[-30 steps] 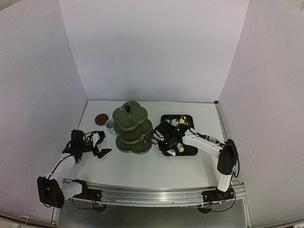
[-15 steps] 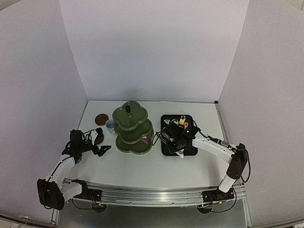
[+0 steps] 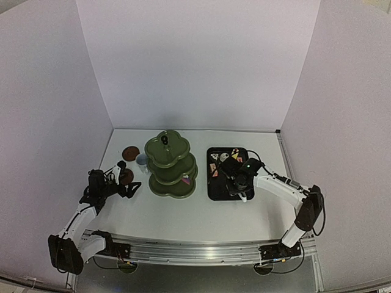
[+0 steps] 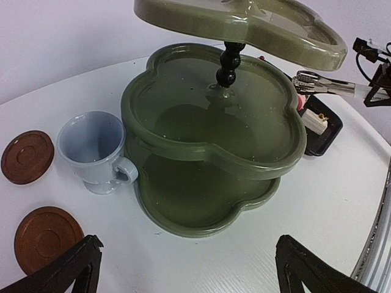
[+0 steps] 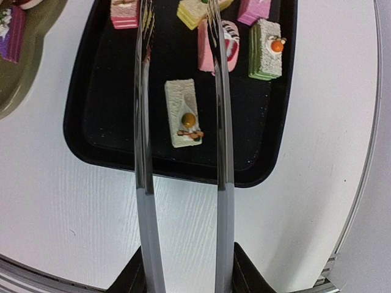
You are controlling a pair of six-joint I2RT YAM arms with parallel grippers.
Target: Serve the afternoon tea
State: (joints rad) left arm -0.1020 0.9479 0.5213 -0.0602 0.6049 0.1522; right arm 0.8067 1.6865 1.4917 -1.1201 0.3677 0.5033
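Cakes: several (image 5: 266, 41) lie in the black tray (image 5: 91, 140), upper half of the right wrist view. A cream cake (image 5: 183, 113) sits alone at centre. One more rests on the stand's lowest tier, top left corner.
Stand: olive three-tier stand (image 4: 214, 128), centre of the left wrist view. The tiers shown there are bare.
Cup and coasters: cup (image 4: 95, 149) just beside the stand; both coasters (image 4: 27, 155) at lower left, empty.
Risk: the tongs (image 5: 143, 152) could crush or drop a soft cake if squeezed unevenly, or clip a tier rim in transit.
Right gripper (image 5: 186, 278): partly closed, gripping the tongs' handle end, blades apart above the tray.
Left gripper (image 4: 186, 256): fully spread, empty, touching nothing, low over the table (image 4: 342, 183).
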